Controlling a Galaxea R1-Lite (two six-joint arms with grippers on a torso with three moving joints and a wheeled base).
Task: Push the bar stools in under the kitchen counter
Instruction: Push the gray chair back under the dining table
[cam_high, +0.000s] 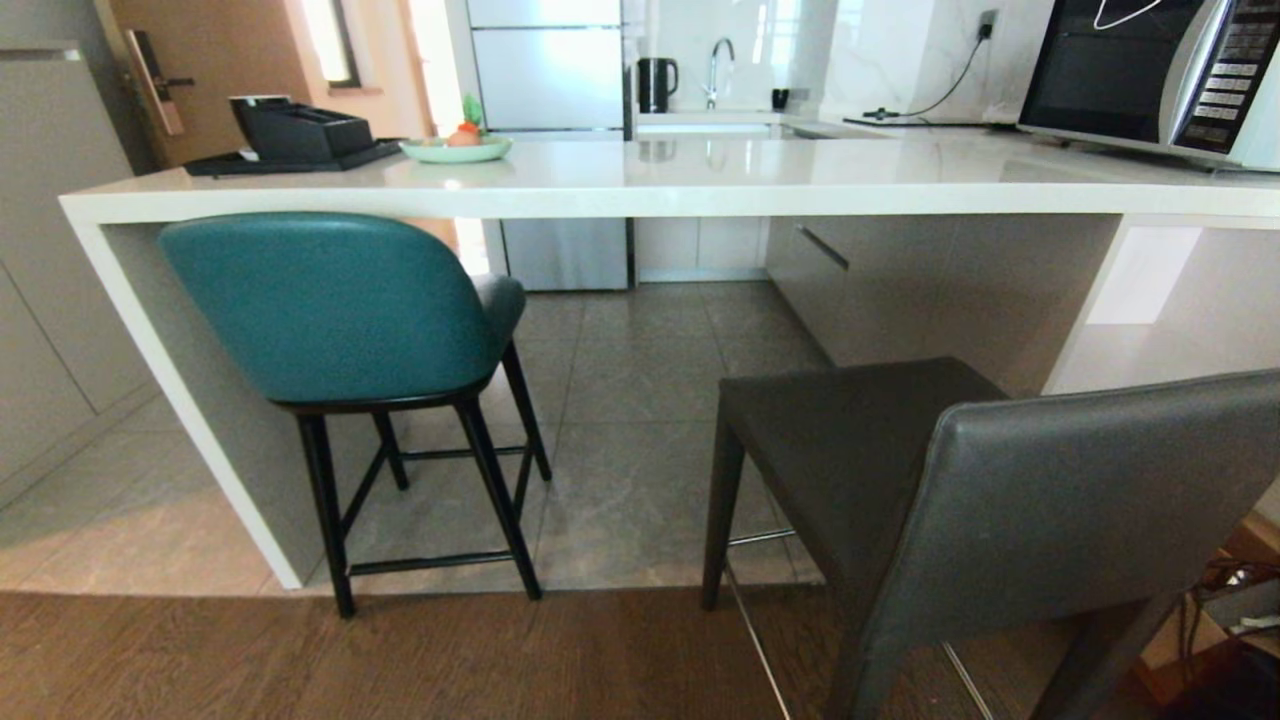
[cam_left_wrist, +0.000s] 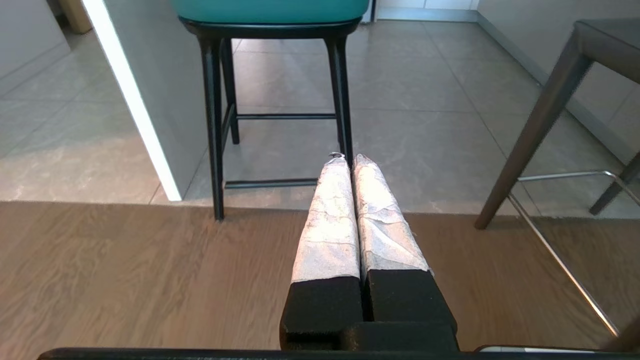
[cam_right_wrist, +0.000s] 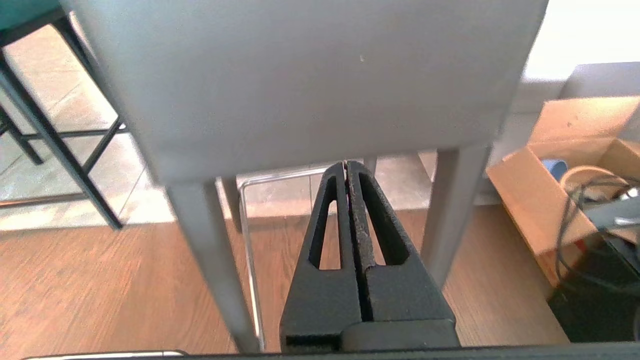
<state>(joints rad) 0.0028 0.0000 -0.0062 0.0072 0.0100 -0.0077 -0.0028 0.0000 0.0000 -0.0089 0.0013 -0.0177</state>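
Just ahead of our right pincer (cam_right_wrist: 346, 167), pressed closed and empty, rose the grey stool (cam_right_wrist: 310, 85), standing out from the desk (cam_high: 640, 185). We judged a flat, centred push on its backrest best, keeping it straight. Farther off, beyond our closed, empty left pincer (cam_left_wrist: 348, 159), the teal stool (cam_left_wrist: 272, 15) sat tucked under.
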